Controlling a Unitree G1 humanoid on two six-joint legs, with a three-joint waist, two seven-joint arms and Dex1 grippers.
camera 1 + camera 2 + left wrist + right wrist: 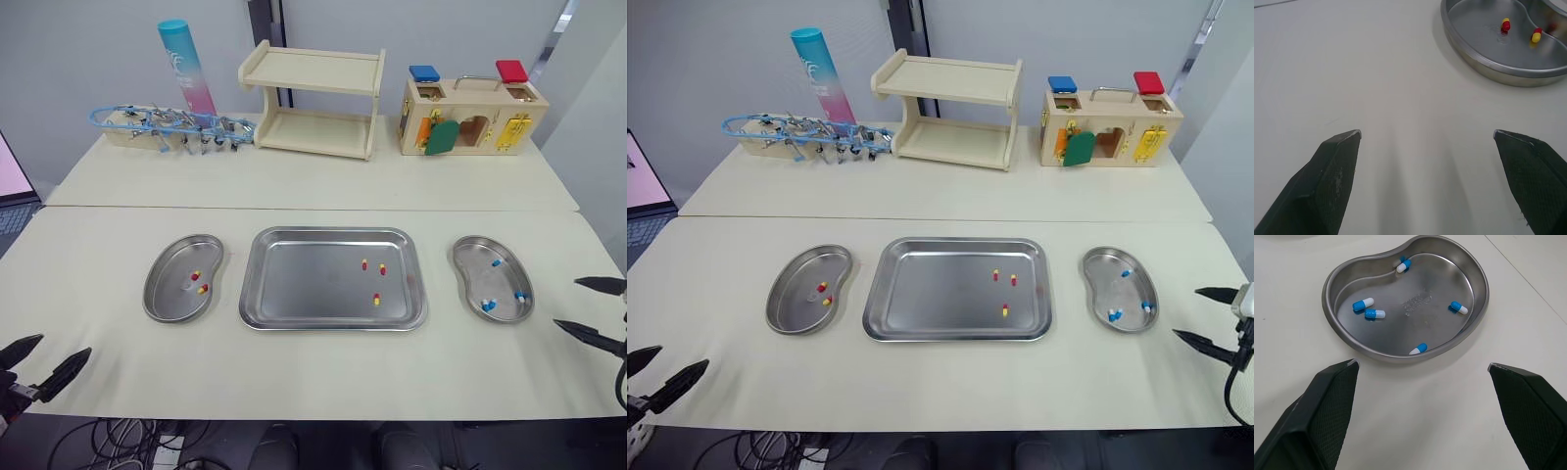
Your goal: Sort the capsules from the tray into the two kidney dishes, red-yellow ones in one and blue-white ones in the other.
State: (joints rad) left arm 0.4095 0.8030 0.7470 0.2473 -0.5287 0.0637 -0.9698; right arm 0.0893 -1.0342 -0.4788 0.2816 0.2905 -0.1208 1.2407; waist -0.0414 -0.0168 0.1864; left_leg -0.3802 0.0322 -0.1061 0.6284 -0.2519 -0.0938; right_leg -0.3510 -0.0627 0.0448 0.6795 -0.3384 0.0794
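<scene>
Legible text: none. Tall blue-and-pink tube [186, 67], far ahead of the left gripper [66, 344] at the table's back edge: white lettering [177, 61] near its top, too small to read. Kidney dish [1444, 274], just ahead of the right gripper [1422, 363]: faint stamped mark [1416, 299] on its floor, characters not decipherable.

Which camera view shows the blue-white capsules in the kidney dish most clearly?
The right wrist view: the right kidney dish lies close before it, and five blue-white capsules can be counted. The eye views show them as small specks.
</scene>
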